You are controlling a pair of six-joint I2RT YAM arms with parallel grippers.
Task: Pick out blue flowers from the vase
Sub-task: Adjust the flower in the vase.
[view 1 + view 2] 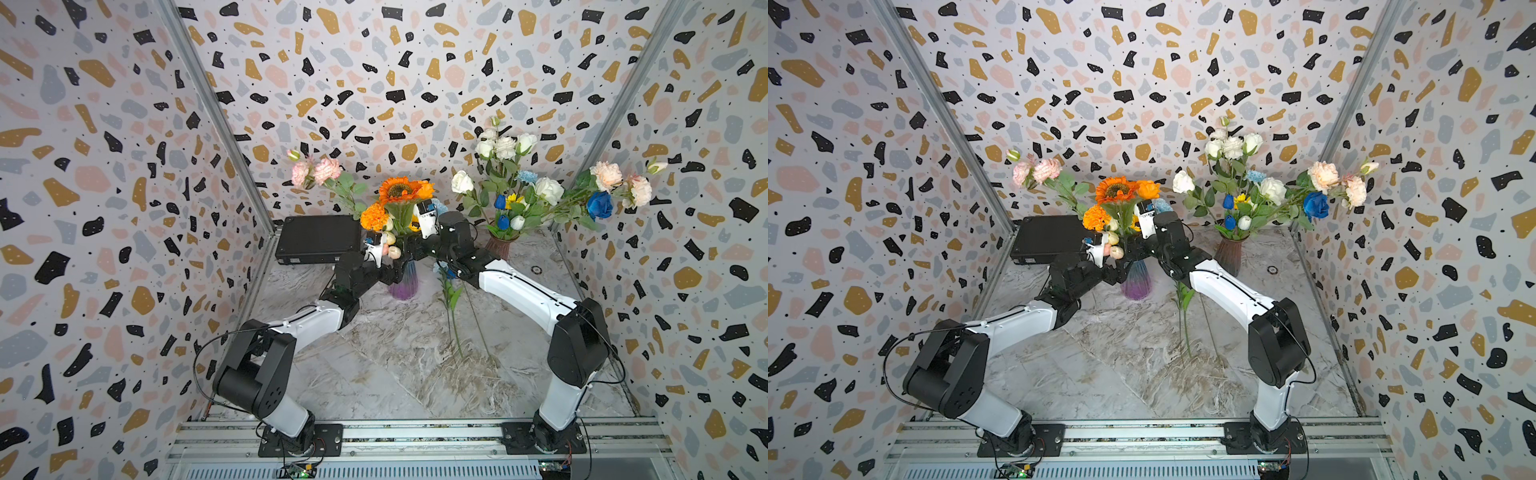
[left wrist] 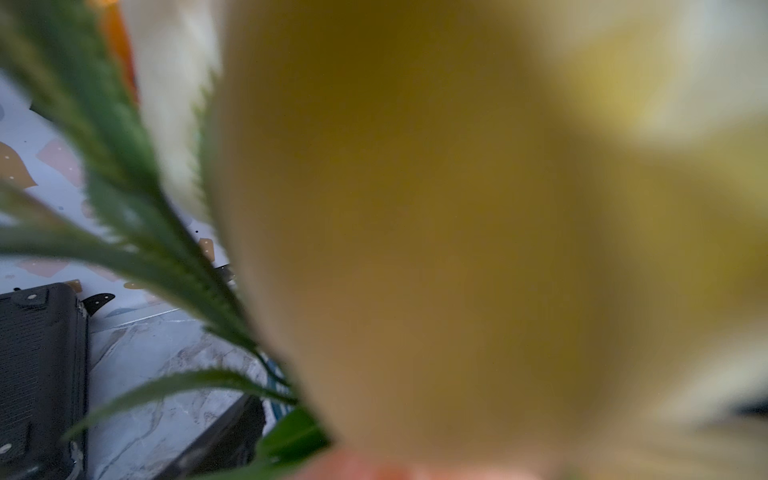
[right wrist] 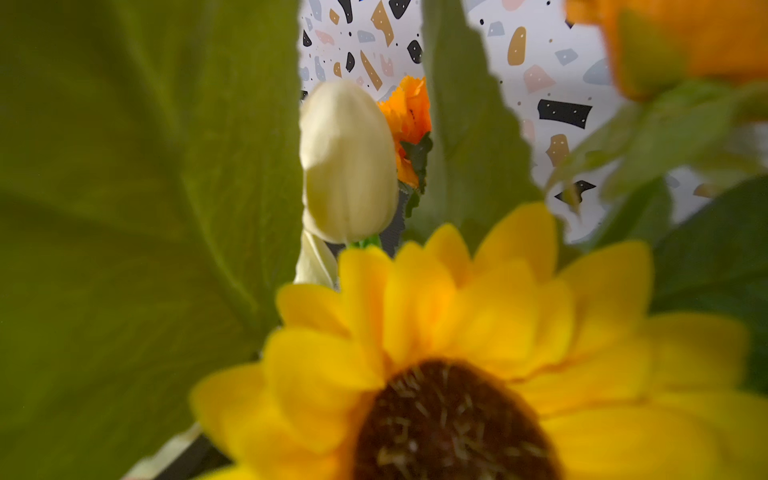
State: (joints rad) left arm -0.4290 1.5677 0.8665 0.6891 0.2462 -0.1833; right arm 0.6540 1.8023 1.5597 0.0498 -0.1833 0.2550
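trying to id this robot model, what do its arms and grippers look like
The left arm and right arm match: glossy white shells on the long links, boxy black housings at the joints, and a thin black cable looping outside each. A small white block sits at each wrist. Each base is a black plate on a silver rail. The gripper fingers are hidden among the flowers.

Marble table (image 1: pixel 395 365): purple vase (image 1: pixel 403 286); brown vase (image 1: pixel 498 248); black case (image 1: pixel 316 239); blue flower (image 1: pixel 452 297).

Left arm (image 1: pixel 307 320): white shells are alternating with black joint housings.
Right arm (image 1: pixel 528 293): is showing the same colours.
Cables (image 1: pixel 195 361): thin black loops are trailing outside.
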